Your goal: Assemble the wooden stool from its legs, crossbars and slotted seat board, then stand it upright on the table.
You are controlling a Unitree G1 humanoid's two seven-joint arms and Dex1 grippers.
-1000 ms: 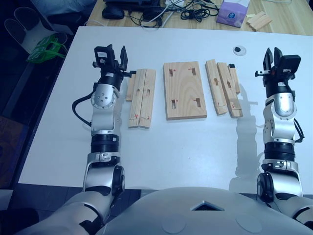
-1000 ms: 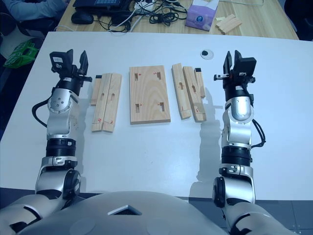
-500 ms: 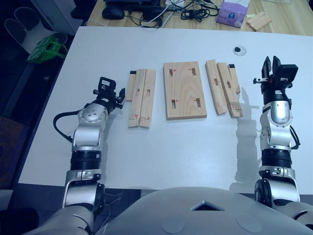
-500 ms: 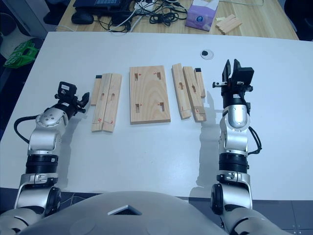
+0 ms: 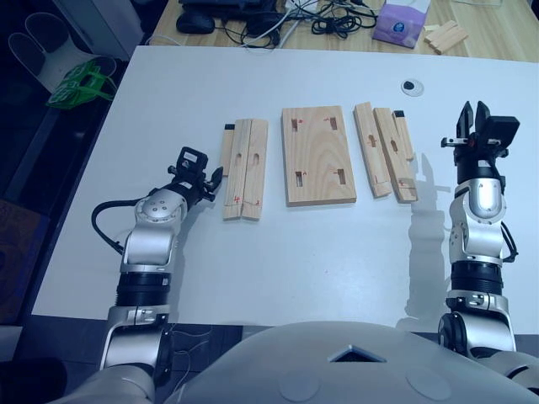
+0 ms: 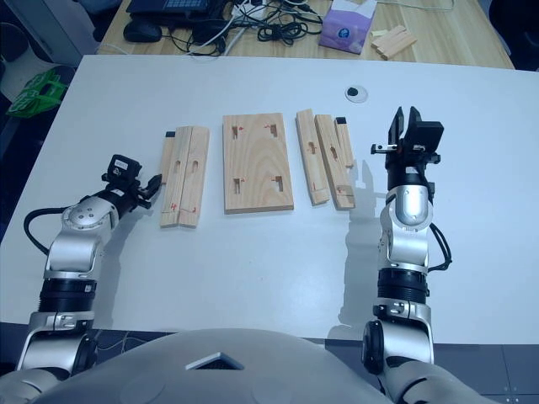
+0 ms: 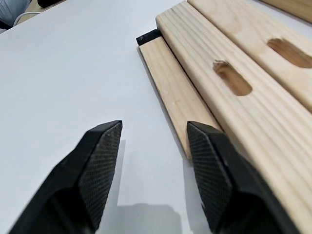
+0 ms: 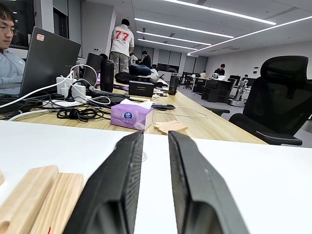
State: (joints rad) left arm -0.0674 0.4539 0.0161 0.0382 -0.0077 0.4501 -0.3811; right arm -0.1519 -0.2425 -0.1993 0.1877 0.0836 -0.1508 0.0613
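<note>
**Flush crossbar left no room for a finger**

The left pincer (image 7: 155, 127) was held low over the tabletop (image 5: 295, 252), its fingers partly open. It was aimed at the near end of the short crossbar (image 7: 175, 92), and nothing was gripped. One finger (image 7: 214, 170) was lined up almost with that end. The crossbar lay touching the neighbouring leg (image 7: 229, 73), so no gap was offered for a finger on that side.

A pinch from there was judged likely to land on the leg, or to shove the crossbar askew and disturb the left pair of legs (image 5: 246, 168). The piece lay flat and thin, so a slip off its edges was also thought possible.

The right pincer (image 5: 472, 109) was held level near the right edge, its fingers narrowly parted and empty.

The seat board (image 5: 317, 155) lay flat in the middle of the tabletop, slots up. It was flanked by the left pair and the right bundle of legs (image 5: 383, 151). Every piece had its long axis run from the near edge toward the far edge. The right bundle was slightly skewed, and the crossbar's dark-capped end was pointed at the far edge.
</note>
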